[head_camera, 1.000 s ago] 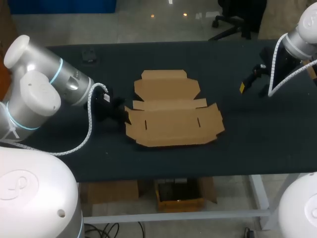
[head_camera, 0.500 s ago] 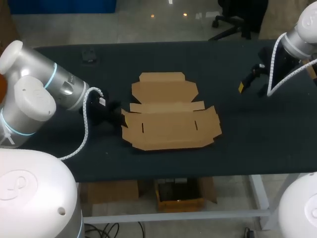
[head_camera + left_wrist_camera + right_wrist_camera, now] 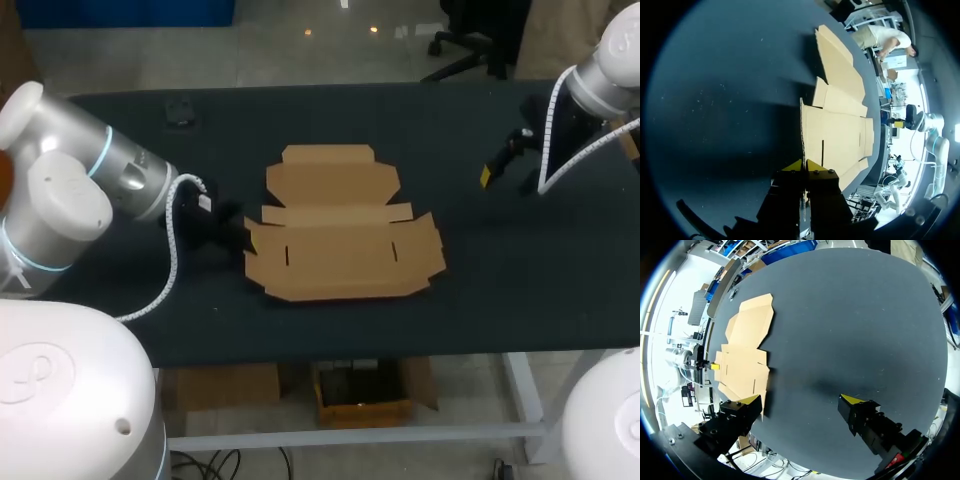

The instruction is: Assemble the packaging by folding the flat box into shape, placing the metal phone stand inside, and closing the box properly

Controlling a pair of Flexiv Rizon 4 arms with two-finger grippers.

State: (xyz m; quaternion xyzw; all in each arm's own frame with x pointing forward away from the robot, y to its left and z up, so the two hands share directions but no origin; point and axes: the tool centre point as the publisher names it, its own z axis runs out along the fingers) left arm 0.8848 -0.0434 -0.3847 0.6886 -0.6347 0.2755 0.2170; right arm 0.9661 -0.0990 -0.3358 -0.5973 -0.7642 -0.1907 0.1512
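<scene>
Left claw (image 3: 804, 165) pinched tight on box (image 3: 340, 240), 9 o'clock edge. Right claw (image 3: 801, 399) wide, empty, at 2 o'clock. Best: fold slowly along crease, right bracing far side.

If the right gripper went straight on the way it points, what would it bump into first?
Probably the bare black table, judging by its wrist view. The flat cardboard box lies off to one side of the open right gripper.

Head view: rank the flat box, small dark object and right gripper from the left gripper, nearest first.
1. flat box: its left flap sits in the left gripper.
2. small dark object: toward the table's far left corner.
3. right gripper: far across, at the right side.
</scene>
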